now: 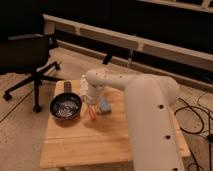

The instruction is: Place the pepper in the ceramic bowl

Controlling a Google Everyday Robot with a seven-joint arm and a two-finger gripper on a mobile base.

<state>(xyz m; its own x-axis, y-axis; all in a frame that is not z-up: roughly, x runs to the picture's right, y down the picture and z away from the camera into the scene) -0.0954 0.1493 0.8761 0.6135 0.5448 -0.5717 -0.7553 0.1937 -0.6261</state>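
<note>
Camera view is showing a pale wooden tabletop (100,145) nearest. Mid-table, the white arm's gripper (93,101) is hanging just over the slender orange-red pepper (91,113); whether it is clamping it I cannot tell. The pepper is lying between the round black speckled ceramic bowl (65,107) and a blue-grey rectangular block (104,105), so a loose hold is risking a drop short of the rim, or a knock to the block. Beyond, a black office chair (30,55) is standing on the floor.
</note>
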